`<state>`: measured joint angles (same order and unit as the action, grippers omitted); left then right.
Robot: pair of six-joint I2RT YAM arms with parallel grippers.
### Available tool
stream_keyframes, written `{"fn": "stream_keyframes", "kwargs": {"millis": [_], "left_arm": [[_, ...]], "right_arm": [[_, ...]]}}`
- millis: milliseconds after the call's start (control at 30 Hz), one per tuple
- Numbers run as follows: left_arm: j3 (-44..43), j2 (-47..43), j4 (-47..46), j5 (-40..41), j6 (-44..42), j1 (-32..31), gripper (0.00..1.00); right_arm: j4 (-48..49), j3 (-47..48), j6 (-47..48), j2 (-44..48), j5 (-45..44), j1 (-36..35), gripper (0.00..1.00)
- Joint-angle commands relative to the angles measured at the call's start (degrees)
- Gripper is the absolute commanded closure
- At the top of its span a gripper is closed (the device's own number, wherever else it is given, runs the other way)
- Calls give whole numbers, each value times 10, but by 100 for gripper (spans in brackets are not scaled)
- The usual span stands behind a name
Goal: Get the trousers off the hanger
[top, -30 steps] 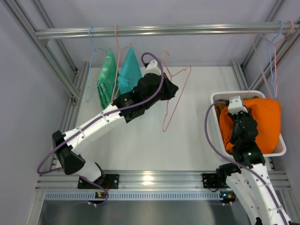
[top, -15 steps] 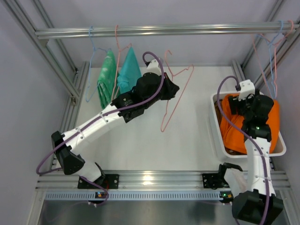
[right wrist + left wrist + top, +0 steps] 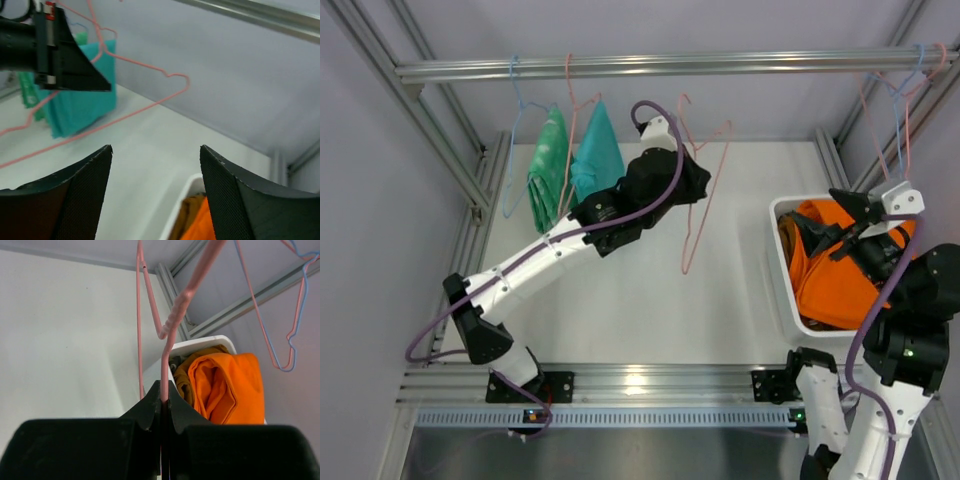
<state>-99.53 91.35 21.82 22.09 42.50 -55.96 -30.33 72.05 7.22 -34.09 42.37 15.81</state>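
My left gripper [image 3: 698,186] is shut on the wire of an empty pink hanger [image 3: 706,196] that hangs tilted over the table; the left wrist view shows the jaws [image 3: 164,390] pinching the hanger [image 3: 176,315]. Teal trousers [image 3: 597,155] and green trousers [image 3: 547,165] hang on hangers from the rail. Orange trousers [image 3: 840,285] lie in the white bin [image 3: 778,270], over a brown pair [image 3: 182,377]. My right gripper [image 3: 840,215] is raised above the bin, open and empty [image 3: 156,147].
A metal rail [image 3: 660,66] crosses the back. Several empty pink and blue hangers [image 3: 900,110] hang at its right end. A blue hanger [image 3: 515,150] carries the green pair. Frame posts line both sides of the table.
My right gripper opened, left the orange trousers in the bin and rose. My left gripper shifted slightly right with the pink hanger, which swung more upright.
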Motion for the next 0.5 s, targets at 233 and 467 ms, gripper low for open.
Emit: {"fn": "stream_keyframes", "kwargs": {"millis": [233,467], "left_arm": [[-121,90,-19,166,-52,-80,100],[-147,120,-47,200,-87,-97,100]], "right_arm": [[96,-93,-278,-36,77,-60,38],[106,-96,-281,-79,-84,-307,38]]}}
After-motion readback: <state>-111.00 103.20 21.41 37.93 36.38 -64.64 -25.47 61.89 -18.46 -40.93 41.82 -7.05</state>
